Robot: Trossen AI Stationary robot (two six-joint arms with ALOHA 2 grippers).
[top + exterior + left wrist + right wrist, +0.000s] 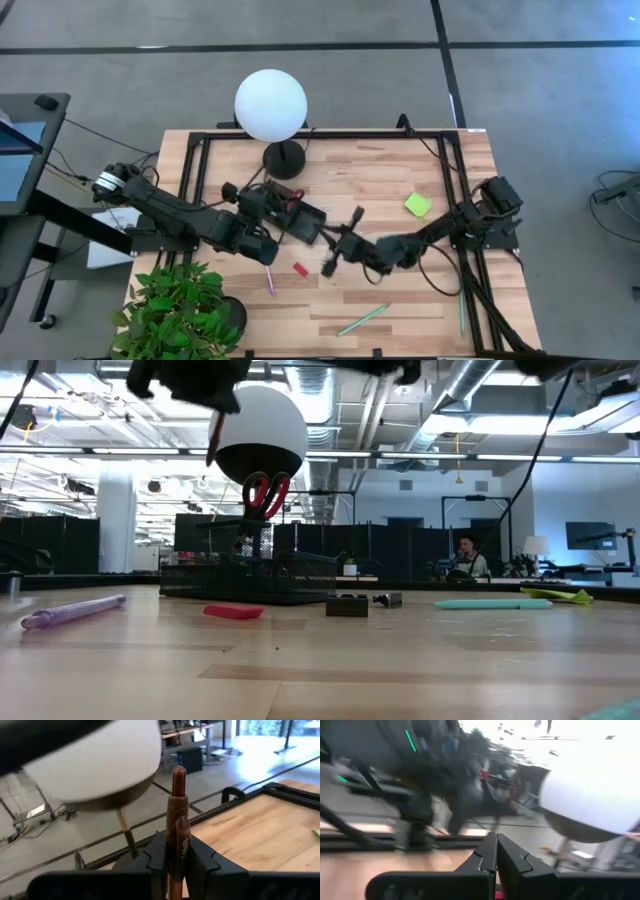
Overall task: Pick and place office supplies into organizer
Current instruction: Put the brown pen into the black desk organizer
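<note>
My left gripper [178,845] hovers by the left end of the black organizer [303,218], shut on a dark brown pen [178,805]. My right gripper [496,851] is shut on nothing, just right of the organizer [250,586] and above the table. Red-handled scissors [265,495] stand in the organizer. On the wood lie the red block [300,268], purple pen [268,280], light-green pen [362,320], lime sticky pad [418,204] and black clips [347,605]. My left gripper pinches the brown pen's barrel [178,827] between its two fingers [156,856]. The pen lies along the fingers and its free end [178,771] sticks out well past their tips. It is lifted clear of the table and organizer.
The lamp's white globe [270,105] and its round black base [284,158] stand just beyond the organizer. A potted plant [180,305] sits at the near left corner. A black frame [445,160] and cables run along the table's edges. A person [465,555] sits far behind.
</note>
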